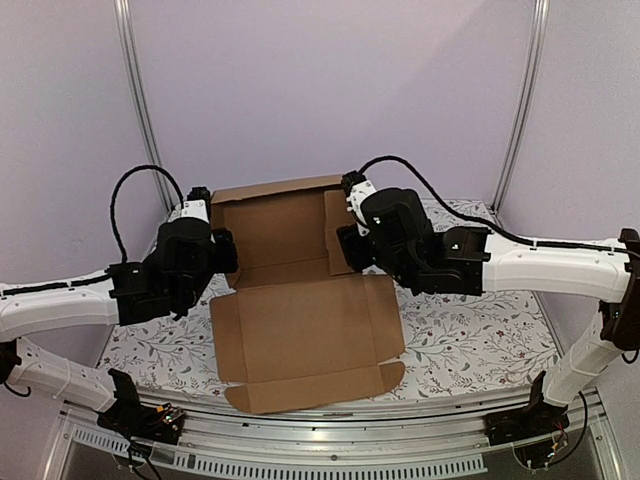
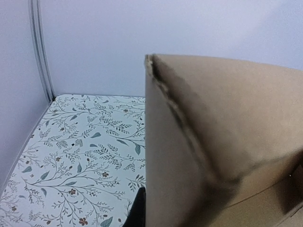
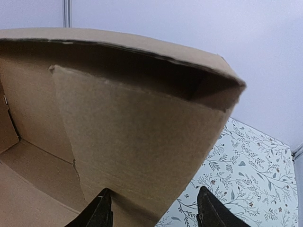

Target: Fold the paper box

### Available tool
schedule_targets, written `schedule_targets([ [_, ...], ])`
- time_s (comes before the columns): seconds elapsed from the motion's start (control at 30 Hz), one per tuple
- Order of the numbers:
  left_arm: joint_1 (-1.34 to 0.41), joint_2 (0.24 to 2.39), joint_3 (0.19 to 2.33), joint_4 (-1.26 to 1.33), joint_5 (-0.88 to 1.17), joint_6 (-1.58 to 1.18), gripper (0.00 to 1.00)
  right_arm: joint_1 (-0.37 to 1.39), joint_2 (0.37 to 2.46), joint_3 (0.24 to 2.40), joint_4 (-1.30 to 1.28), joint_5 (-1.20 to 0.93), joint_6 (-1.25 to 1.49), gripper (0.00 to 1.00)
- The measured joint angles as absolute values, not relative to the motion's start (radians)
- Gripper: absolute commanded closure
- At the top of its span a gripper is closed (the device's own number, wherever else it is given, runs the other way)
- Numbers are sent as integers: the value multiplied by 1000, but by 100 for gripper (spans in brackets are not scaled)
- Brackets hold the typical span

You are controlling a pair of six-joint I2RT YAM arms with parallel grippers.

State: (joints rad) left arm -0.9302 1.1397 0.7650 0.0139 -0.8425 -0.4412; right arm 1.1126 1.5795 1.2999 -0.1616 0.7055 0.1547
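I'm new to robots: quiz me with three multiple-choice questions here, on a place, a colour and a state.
1. Where does the lid of the box lie? A) near the arm bases B) by the far wall C) off the table
2. Box colour? A) white B) brown C) blue
3. Right gripper's fingers? A) pressed together B) apart, astride a flap C) around a cup
Answers: 1A, it lies flat toward the bases; 2B, plain brown cardboard; 3B, a flap stands between spread fingers.
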Motion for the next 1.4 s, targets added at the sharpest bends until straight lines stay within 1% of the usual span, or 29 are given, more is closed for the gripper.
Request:
schedule_targets([
  [0.1,-936,1141,765,14,-866,-424,100,1113,1579,1276,-139,705,150,32],
  [0.2,-941,1147,761,22,-887,-405,100,1111,1579,1245,-109,698,149,30],
  [0.47,-955,1191,674,125,-925,-378,100,1058,1574,1092,10,588,164,30],
  [0.77,-962,1341,598,309,-934,-386,100,1015,1574,958,152,538,187,31],
  [1.07,-980,1480,541,482,-978,-342,100,991,1627,913,273,520,205,30],
  [1.17,-993,1521,540,516,-987,-335,100,988,1655,892,308,513,211,29],
  [1.4,-1034,1542,520,564,-1034,-346,100,986,1683,855,389,490,239,28],
])
